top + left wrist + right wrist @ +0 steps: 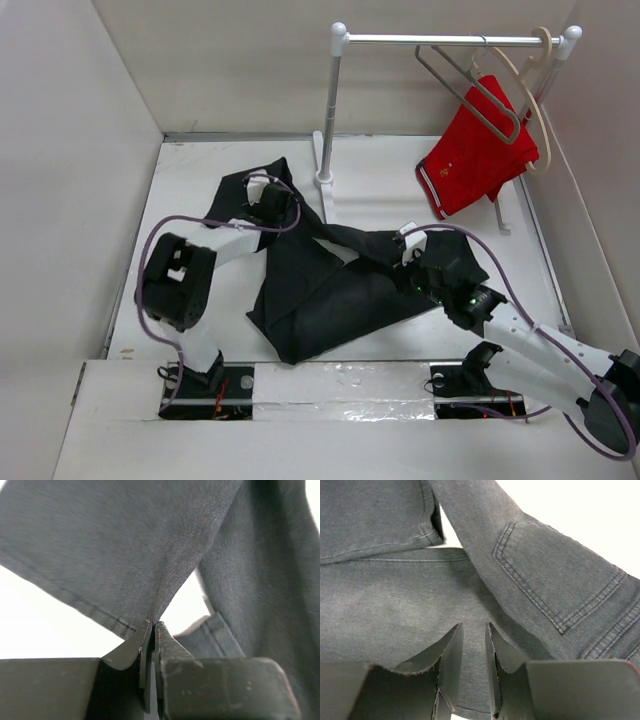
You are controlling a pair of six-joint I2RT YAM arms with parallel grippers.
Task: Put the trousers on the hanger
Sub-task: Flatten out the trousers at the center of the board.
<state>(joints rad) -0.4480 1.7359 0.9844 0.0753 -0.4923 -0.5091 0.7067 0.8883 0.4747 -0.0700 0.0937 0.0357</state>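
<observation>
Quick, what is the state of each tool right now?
Left tool: closed, pinching the trousers.
Right tool: open, over the trousers, holding nothing.

A white clothes rail [330,110] stands at the far side of the white table [190,190], its metal crossbar [450,40] running between two white posts. Near the bar's right end hangs a cream rounded hanger [528,105] carrying red shorts [470,155] with white trim. Plain pale walls [240,60] enclose the table on three sides, and a strip of silver tape [340,410] runs along its near edge.
</observation>
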